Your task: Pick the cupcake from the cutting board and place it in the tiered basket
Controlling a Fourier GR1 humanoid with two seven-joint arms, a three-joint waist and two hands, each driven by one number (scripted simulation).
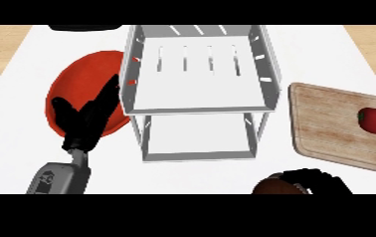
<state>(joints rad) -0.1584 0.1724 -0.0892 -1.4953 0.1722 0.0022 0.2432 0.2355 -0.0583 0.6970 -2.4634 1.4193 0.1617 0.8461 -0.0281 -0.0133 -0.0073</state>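
Observation:
The tiered basket (198,89), white metal with slotted shelves, stands in the middle of the counter. Its upper and lower shelves hold nothing. At the lower edge, to the right of the basket, my right hand (320,180) is curled round a brown rounded thing, the cupcake (273,186), which is mostly hidden. The wooden cutting board (327,124) lies at the right, just above that hand. My left hand (89,117) rests open, fingers up, over a red plate to the basket's left.
The red plate (73,84) lies left of the basket. A red item (367,119) sits on the cutting board at the right edge. A dark object (84,28) shows at the top left.

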